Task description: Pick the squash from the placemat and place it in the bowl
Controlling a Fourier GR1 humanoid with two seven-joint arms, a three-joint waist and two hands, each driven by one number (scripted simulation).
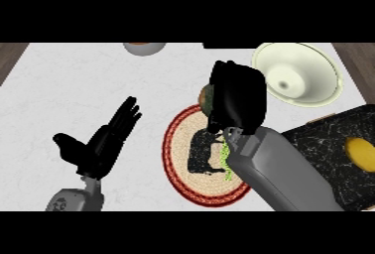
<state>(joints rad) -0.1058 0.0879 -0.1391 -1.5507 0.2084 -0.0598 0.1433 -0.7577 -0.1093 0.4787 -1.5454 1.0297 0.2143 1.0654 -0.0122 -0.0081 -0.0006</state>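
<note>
My right hand point(236, 96) hangs over the far edge of the round woven placemat point(183, 163), fingers curled down. A rounded olive-and-brown piece, the squash point(207, 95), peeks out at the hand's left side, inside the grip. A black animal is printed on the middle of the mat, and hand and squash appear lifted off it. The cream bowl point(296, 74) stands to the right and slightly beyond the hand, apart from it. A small light-green patch point(227, 166) shows by the forearm on the mat; I cannot tell what it is.
My left hand point(102, 141) rests open at the lower left, fingers up. A black marbled tray point(322, 144) with a yellow item point(360, 153) lies at the right. A pale round dish point(144, 48) sits at the far edge.
</note>
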